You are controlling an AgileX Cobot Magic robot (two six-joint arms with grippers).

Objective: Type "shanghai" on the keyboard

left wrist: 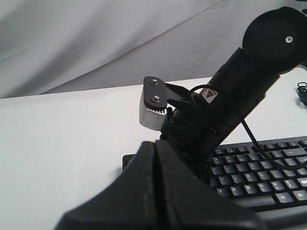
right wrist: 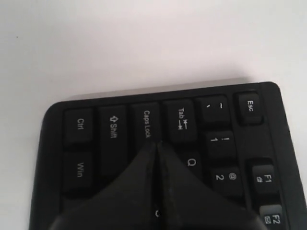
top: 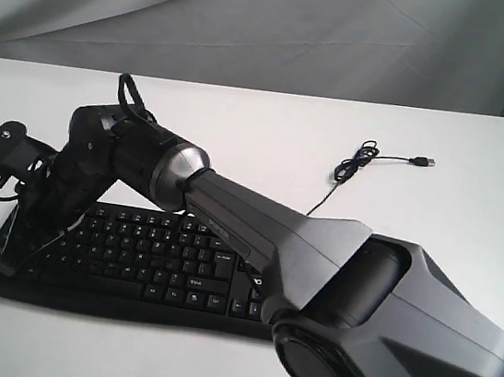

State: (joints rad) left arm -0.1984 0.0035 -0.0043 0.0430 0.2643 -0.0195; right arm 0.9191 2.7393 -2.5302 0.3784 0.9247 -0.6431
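The black keyboard [top: 159, 260] lies on the white table, its left end under my right arm. My right gripper [top: 3, 260] reaches across to that left end. In the right wrist view the right gripper [right wrist: 157, 143] is shut, its joined tips pointing down beside the Caps Lock key [right wrist: 146, 123] and Tab key [right wrist: 181, 119], with the Q key [right wrist: 191, 163] close by. The keys beneath the fingers are hidden. My left gripper [left wrist: 154, 144] is shut on nothing and hangs off the keyboard [left wrist: 268, 167], facing the right arm's wrist [left wrist: 225, 96]. The exterior view does not show the left gripper.
The thin black cable [top: 352, 169] coils behind the keyboard and ends in a loose USB plug [top: 420, 160]. The right arm's large grey body [top: 385, 308] covers the keyboard's right part. A grey cloth backdrop [top: 274, 24] hangs behind the white table [top: 472, 208].
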